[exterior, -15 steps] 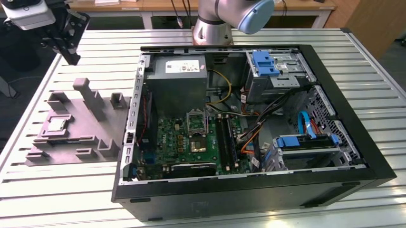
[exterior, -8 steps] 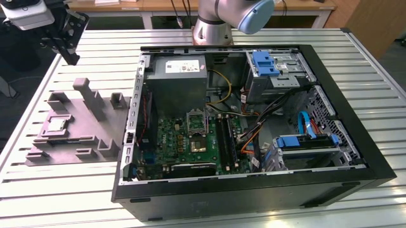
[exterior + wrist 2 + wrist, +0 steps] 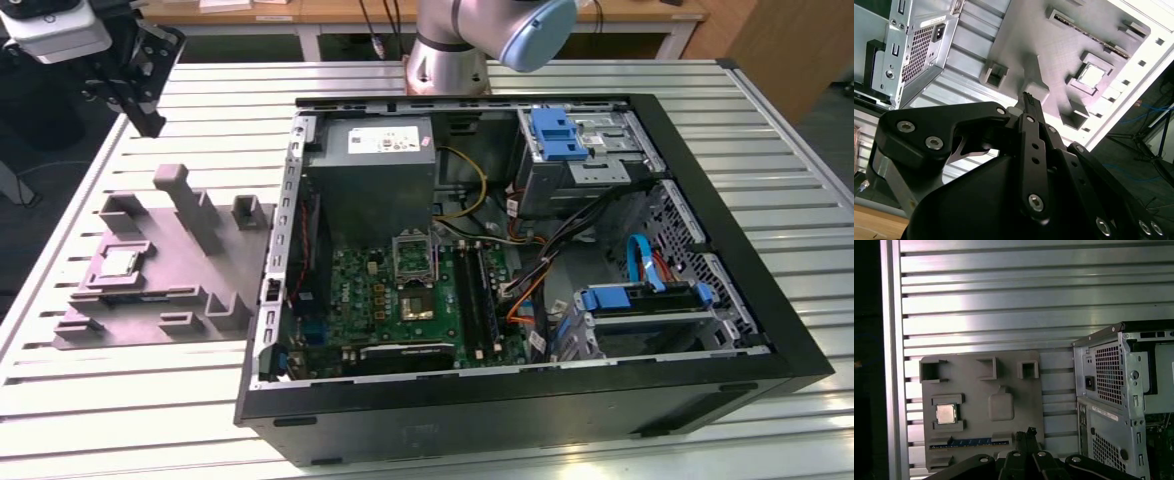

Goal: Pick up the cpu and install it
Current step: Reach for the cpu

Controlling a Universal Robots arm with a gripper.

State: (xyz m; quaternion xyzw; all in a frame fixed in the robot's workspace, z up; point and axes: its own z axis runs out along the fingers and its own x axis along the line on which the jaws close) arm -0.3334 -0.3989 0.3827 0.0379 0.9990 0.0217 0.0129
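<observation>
**Cpu waits in its tray; gripper hangs apart from it**

The gripper (image 3: 147, 118) is cut off by the top left corner of the exterior view, so only its dark lower part can be seen there. In both wrist views its black body blocks the near foreground and covers one edge of the grey tray (image 3: 1004, 385). The fingertips (image 3: 1027, 431) meet in one narrow point, jaws drawn together and holding nothing. The arm (image 3: 461, 40) is cropped by the frame's top edge.

The cpu (image 3: 118, 262) lies flat in a square pocket of the tray, silvery top up, with low raised ledges on two sides. It also shows in the first wrist view (image 3: 946, 413) and the second wrist view (image 3: 1091, 75). The gripper is well apart from it.

Inside the open computer case (image 3: 747, 290), cables cross the green circuit board (image 3: 387, 300), and its socket is easy to make out.

The tray sits just beside the case's wall, on the exterior view's left. Several upright posts (image 3: 187, 205) stand on the tray near the cpu's pocket. Bare slats of the table (image 3: 80, 390) run along the tray's other sides.
</observation>
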